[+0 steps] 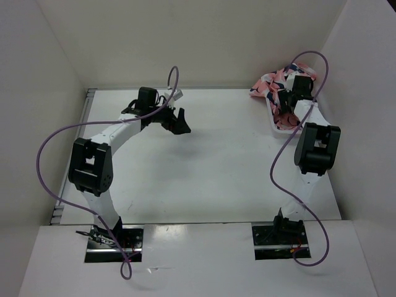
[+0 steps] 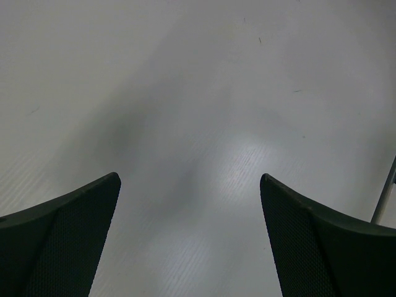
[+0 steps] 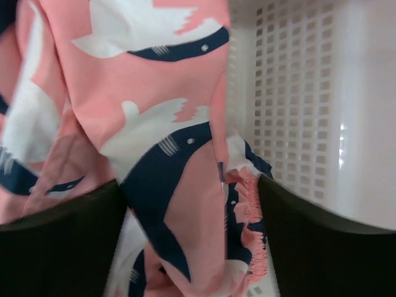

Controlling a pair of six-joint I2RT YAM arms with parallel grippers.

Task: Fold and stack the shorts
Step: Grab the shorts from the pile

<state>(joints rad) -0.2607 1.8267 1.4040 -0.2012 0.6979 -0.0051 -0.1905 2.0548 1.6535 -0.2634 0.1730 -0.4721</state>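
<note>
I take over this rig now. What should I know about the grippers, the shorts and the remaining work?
Left gripper: open, empty, over the table.
Right gripper: open, inside the white mesh basket, fingers on either side of the shorts, not closed on them.
Shorts: crumpled in the basket at the far right corner.
Done: nothing visible.
To do: grasp, lift out, fold, stack.

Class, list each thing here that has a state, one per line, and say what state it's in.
Salmon-pink fabric shorts with navy and white print: crumpled, unfolded, in the basket.
White mesh plastic basket: holds the shorts.
Left gripper: open, holding nothing.
Right gripper: open, straddling the shorts.
</note>
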